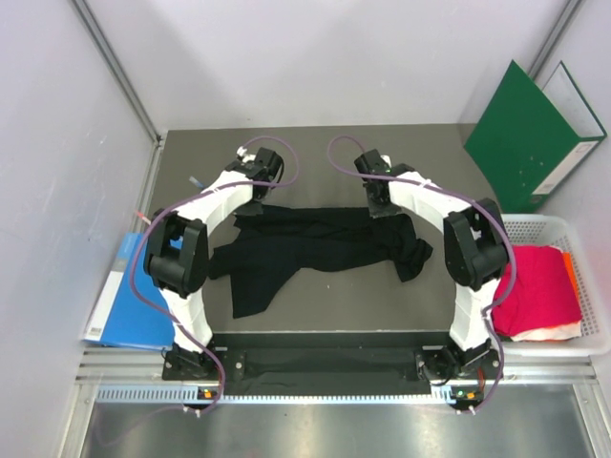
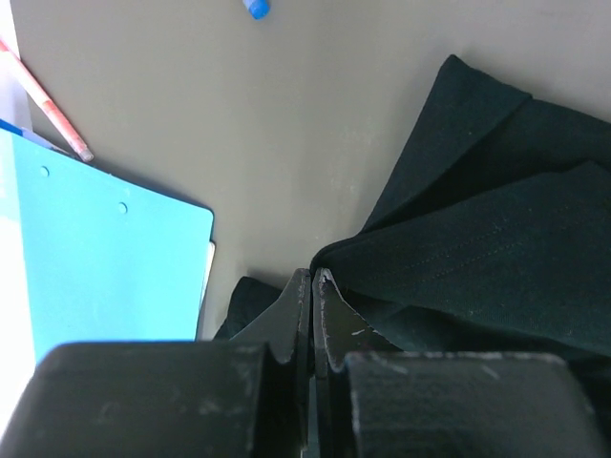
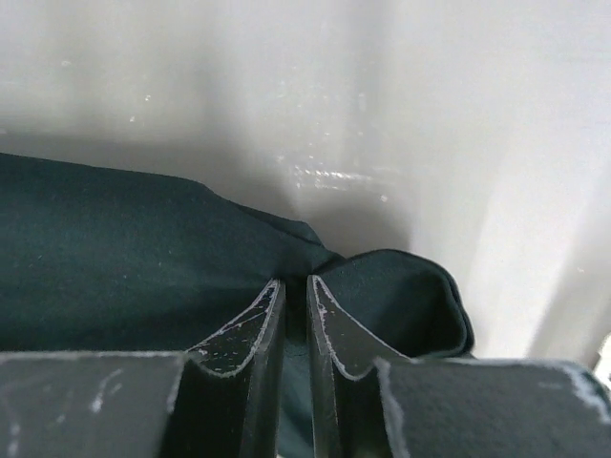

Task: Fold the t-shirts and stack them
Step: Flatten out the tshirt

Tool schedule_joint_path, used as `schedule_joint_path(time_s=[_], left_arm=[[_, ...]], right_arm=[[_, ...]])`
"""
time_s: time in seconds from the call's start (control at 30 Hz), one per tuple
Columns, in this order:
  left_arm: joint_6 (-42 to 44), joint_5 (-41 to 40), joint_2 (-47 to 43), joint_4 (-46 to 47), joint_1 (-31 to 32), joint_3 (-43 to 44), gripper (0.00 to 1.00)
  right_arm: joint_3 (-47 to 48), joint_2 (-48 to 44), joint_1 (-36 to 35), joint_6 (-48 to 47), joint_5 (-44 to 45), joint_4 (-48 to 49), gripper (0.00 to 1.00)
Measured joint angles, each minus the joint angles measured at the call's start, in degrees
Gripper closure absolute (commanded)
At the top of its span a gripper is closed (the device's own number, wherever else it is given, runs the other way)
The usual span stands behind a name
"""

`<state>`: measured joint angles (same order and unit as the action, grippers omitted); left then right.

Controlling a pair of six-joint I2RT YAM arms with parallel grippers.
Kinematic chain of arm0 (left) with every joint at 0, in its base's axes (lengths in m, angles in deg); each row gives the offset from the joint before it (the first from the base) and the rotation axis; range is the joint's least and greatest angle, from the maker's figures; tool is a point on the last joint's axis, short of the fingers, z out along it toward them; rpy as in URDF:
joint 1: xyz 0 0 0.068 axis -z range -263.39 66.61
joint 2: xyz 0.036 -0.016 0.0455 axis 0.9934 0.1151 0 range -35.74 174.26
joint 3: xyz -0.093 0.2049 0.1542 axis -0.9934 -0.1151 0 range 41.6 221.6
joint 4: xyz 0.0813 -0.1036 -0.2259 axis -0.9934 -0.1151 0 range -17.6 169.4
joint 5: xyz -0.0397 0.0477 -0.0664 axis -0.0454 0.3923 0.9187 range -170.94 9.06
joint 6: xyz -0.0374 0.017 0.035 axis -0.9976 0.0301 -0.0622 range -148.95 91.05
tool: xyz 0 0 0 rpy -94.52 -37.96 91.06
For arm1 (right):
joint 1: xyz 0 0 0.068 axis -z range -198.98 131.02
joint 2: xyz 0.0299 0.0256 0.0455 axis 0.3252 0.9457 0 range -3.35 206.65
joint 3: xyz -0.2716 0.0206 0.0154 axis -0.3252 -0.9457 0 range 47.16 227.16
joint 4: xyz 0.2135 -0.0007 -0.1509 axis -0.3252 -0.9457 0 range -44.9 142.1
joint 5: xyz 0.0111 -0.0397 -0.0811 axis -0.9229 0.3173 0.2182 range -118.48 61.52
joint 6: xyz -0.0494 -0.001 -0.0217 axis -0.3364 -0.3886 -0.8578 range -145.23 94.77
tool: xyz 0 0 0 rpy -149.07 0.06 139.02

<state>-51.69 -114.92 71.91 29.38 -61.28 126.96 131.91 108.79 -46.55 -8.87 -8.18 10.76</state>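
A black t-shirt [image 1: 315, 243] lies crumpled and stretched sideways across the middle of the table. My left gripper [image 1: 256, 194] sits at the shirt's far left corner. In the left wrist view its jaws [image 2: 312, 274] are pressed together, and the black t-shirt [image 2: 477, 258] drapes off both sides of the tips. My right gripper [image 1: 387, 210] is at the far right corner. Its fingers [image 3: 296, 280] stand nearly together, with a pucker of the black t-shirt [image 3: 115, 258] pinched in the narrow gap. A magenta-red t-shirt [image 1: 535, 286] lies folded in the white basket [image 1: 573, 229] at the right.
A green folder [image 1: 530, 134] leans on the wall at the back right. A blue folder [image 1: 129, 296] lies on the table at its left edge, also showing as the blue folder [image 2: 105, 258], with a red pen [image 2: 48, 100] beside it. White walls close in the back and sides.
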Motion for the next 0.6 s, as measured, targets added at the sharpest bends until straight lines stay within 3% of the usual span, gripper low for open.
schedule_joint_path(time_s=[0.3,0.43,0.6], left_arm=[[1.2,-0.4,1.6,-0.2,0.0,2.0,1.00],[1.5,-0.4,1.7,-0.2,0.0,2.2,1.00],[1.4,-0.6,2.0,-0.2,0.0,2.6,1.00]], right_arm=[[0.0,-5.1,1.3,0.4,1.1,-1.3,0.85],[-1.5,-5.2,2.2,0.2,1.1,-0.5,1.00],[-6.2,-5.2,2.9,0.2,0.6,0.6,1.00]])
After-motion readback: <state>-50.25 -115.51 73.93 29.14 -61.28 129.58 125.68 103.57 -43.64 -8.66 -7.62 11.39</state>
